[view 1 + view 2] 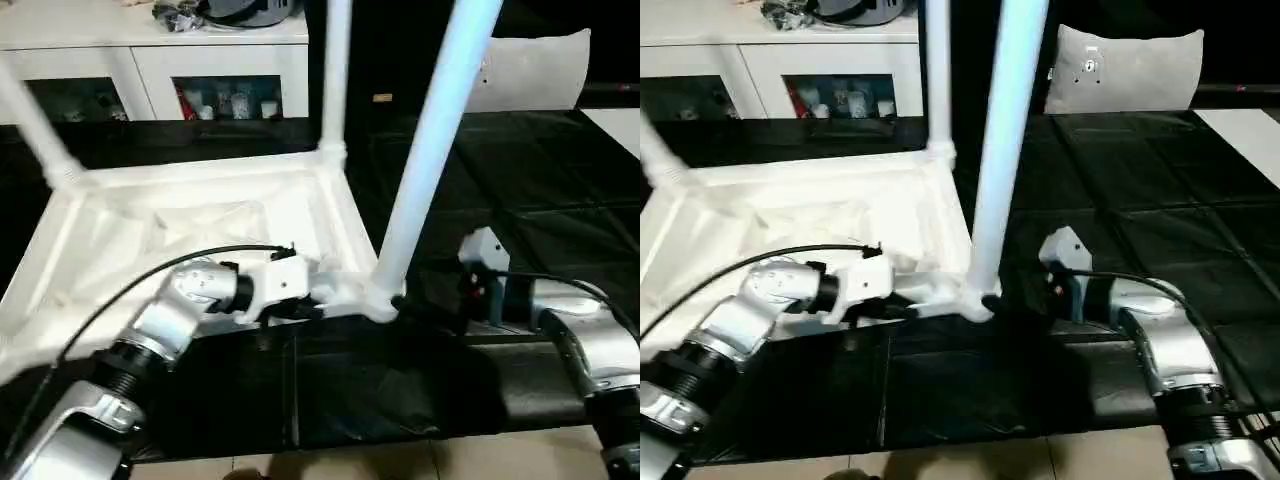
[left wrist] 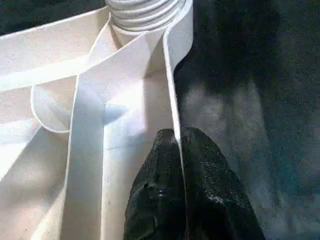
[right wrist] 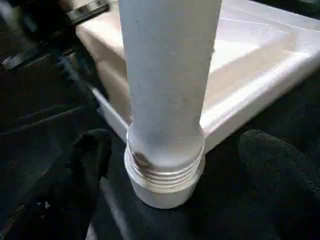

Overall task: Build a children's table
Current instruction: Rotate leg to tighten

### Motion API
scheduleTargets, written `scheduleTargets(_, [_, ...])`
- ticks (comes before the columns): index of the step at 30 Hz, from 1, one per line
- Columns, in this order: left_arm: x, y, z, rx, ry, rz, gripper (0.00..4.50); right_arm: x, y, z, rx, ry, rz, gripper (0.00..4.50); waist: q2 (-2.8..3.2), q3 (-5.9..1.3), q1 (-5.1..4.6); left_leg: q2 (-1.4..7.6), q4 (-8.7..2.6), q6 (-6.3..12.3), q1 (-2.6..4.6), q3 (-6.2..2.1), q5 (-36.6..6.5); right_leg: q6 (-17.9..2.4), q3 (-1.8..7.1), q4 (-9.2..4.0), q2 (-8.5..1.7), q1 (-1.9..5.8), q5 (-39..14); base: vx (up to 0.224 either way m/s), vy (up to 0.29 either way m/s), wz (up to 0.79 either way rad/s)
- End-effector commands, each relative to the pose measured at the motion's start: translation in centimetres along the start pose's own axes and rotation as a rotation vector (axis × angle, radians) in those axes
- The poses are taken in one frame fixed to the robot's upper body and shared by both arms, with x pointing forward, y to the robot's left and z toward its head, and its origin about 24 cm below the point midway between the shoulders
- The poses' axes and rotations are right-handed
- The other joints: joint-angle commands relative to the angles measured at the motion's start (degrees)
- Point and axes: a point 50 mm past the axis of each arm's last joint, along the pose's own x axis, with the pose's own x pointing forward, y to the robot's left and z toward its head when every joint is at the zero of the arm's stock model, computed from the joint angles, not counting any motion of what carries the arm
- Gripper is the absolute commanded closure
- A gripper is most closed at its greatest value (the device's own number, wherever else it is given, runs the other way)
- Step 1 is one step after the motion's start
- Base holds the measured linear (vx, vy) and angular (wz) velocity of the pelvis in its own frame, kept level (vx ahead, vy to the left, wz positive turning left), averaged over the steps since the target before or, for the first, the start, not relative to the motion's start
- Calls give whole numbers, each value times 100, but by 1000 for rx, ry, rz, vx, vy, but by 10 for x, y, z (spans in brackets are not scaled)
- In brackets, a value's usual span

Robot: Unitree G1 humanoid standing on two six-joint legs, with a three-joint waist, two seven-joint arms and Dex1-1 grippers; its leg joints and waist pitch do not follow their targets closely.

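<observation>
Upside down on the dark mat lies the children's table (image 1: 200,215), a light, stiff, slick plastic piece best held by its thin rim. Clamped on that rim is the left claw (image 2: 175,145). Smaller, the right claw (image 3: 170,165) stands open, straddling the threaded base of the near leg (image 3: 167,80) at its corner socket.

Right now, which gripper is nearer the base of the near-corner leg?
Right. The right gripper straddles the leg's threaded base, jaws open on either side without touching. The left gripper pinches the table's side rim farther along from that corner.
</observation>
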Motion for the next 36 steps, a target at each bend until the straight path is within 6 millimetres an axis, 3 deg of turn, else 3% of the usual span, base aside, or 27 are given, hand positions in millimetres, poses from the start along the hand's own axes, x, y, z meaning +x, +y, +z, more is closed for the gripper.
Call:
scheduleTargets(1, [5,-12,0,68,32,-167,450,-1,3,1,-53,30,87,6,-48,-326,35,305,-339,421,3,-71,-983,-1153,304,-471,-503,270,-1326,0,0,0])
scheduleTargets(6, [2,-16,-1,79,37,-237,450,1,6,-1,-44,53,145,6,-34,-327,80,320,-343,404,11,-72,-969,-1240,300,-441,-496,263,-1105,0,0,0])
scheduleTargets(23, [2,-19,1,102,25,-306,450,16,22,-7,-35,55,274,167,-27,-341,131,314,-340,336,10,-73,-974,-1223,302,-432,-491,272,-1088,0,0,0])
scheduleTargets(36, [4,-20,7,32,-35,-248,450,25,27,-12,-16,52,242,189,-46,-333,123,320,-350,318,6,-75,-940,-1213,303,-431,-503,270,-1172,0,0,0])
